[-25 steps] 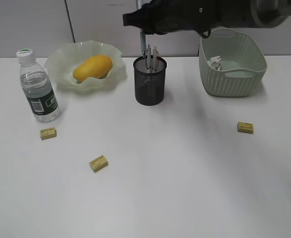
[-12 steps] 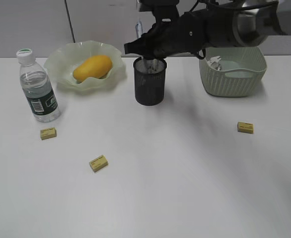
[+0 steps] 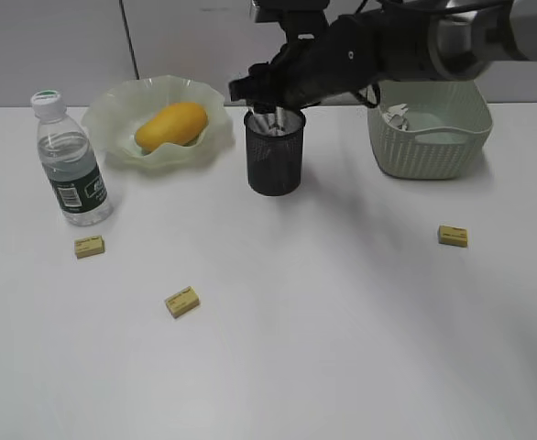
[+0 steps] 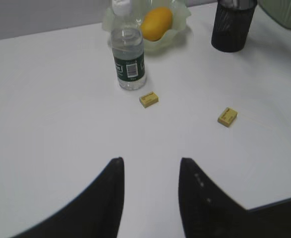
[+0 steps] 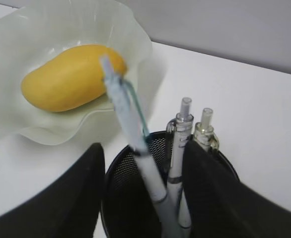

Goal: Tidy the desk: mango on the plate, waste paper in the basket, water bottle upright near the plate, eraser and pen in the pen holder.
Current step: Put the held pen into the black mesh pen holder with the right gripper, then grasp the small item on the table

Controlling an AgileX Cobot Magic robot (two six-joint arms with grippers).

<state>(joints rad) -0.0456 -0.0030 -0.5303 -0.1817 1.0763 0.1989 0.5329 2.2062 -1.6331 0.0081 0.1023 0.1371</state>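
- Exterior view: the white desk (image 3: pixel 342 348) is seen from its near edge toward the far edge, and its near part is bare of the task's things.
- Left gripper (image 4: pixel 150 171) is shown only in the left wrist view, where its two dark jaws are set apart with bare tabletop between them; nothing is held.
- Three small yellow erasers lie flat on the worktop: one (image 3: pixel 182 301) left of centre, one (image 3: pixel 89 246) nearer the left edge just in front of the bottle, one (image 3: pixel 453 236) toward the right edge in front of the basket.
- Water bottle (image 3: pixel 70 163) is stood upright near the left edge, white cap on top, just beside the plate and apart from it.
- Pen holder (image 3: pixel 275 152) is placed toward the far edge at the middle, between plate and basket.
- Right gripper (image 5: pixel 143 163) is held just over the holder's mouth; in the right wrist view its jaws are seen spread to either side of the rim, clear of the pens.
- Three pens are seen inside the holder in that view: a pale blue one (image 5: pixel 130 141) leaning toward the plate, and two clear-topped ones (image 5: pixel 182 129) upright beside it.
- Plate (image 3: pixel 113 119) is set at the far left, with the mango (image 3: pixel 170 125) lying in it.
- Basket (image 3: pixel 429 137) is set at the far right, with the waste paper (image 3: pixel 398 115) visible inside.
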